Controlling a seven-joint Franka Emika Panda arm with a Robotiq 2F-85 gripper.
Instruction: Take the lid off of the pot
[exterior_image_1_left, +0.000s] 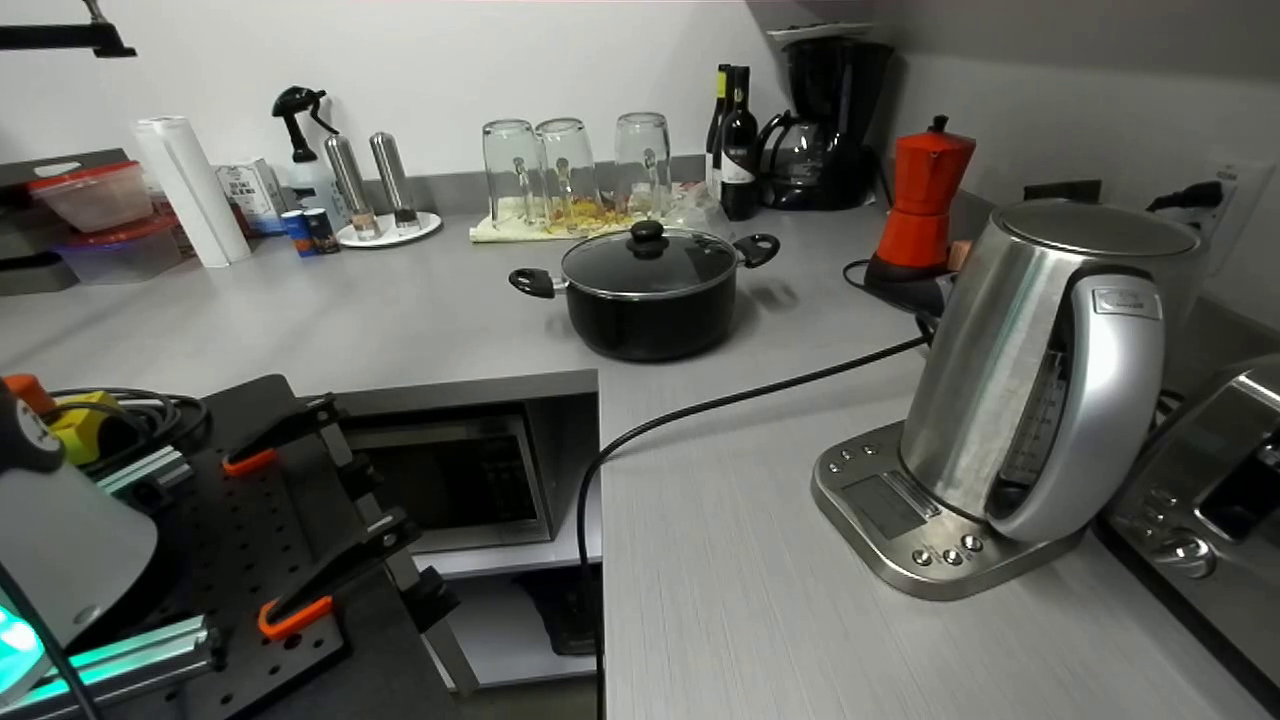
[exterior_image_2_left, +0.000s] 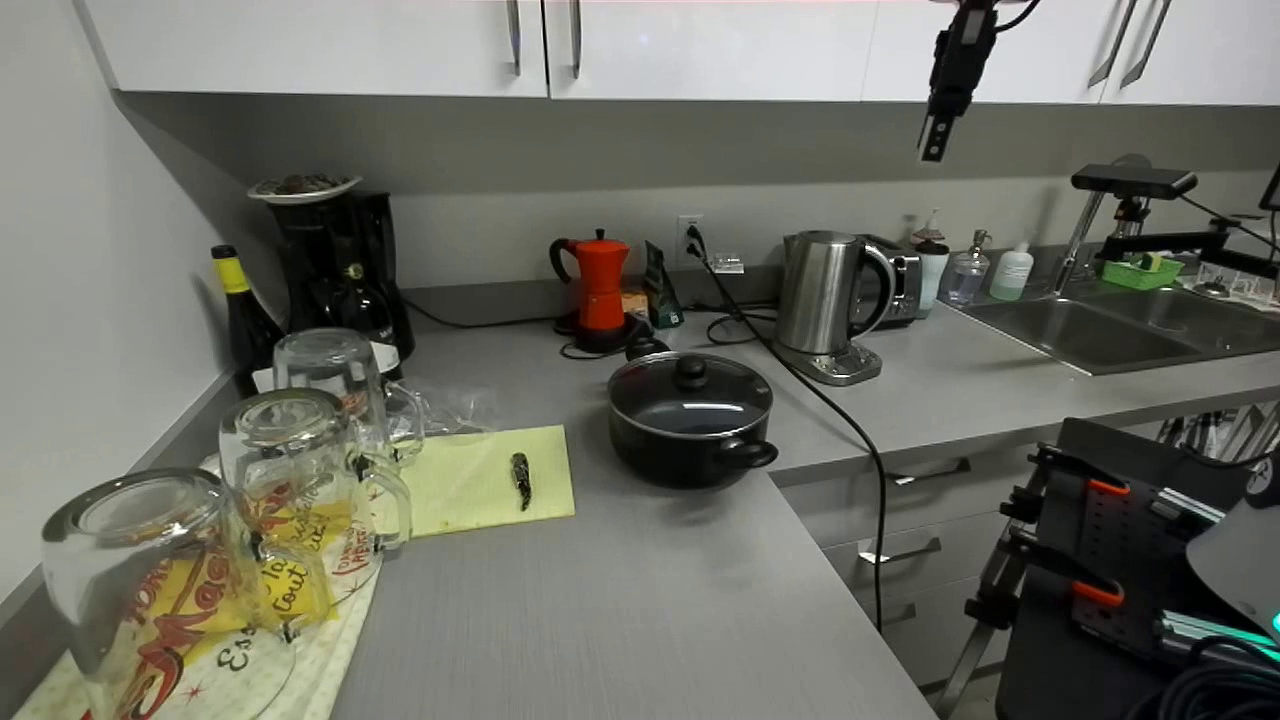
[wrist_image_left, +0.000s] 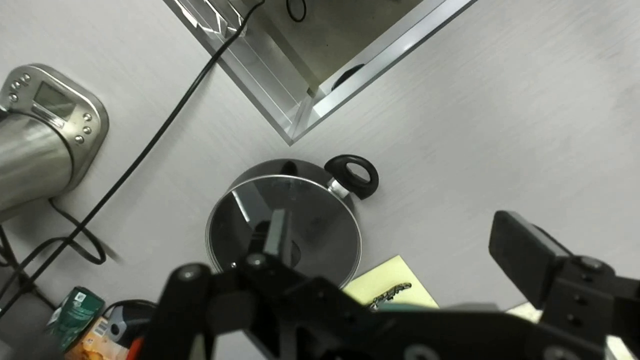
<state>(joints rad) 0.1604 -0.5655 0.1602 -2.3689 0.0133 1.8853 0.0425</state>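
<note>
Glass lid (exterior_image_1_left: 648, 273) caps the stewpot (exterior_image_1_left: 652, 325) by the surface's inner corner (exterior_image_1_left: 612, 381). Likely pre-grasp: wide-spread, empty end effector (wrist_image_left: 391, 216) must reach the knob (exterior_image_1_left: 648, 238).

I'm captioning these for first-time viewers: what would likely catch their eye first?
Probably the vivid red moka pot at the back of the counter in an exterior view. Next might come the black pot near the counter's inner corner, its glass lid on. In the wrist view, the open gripper spans the lower foreground.
</note>
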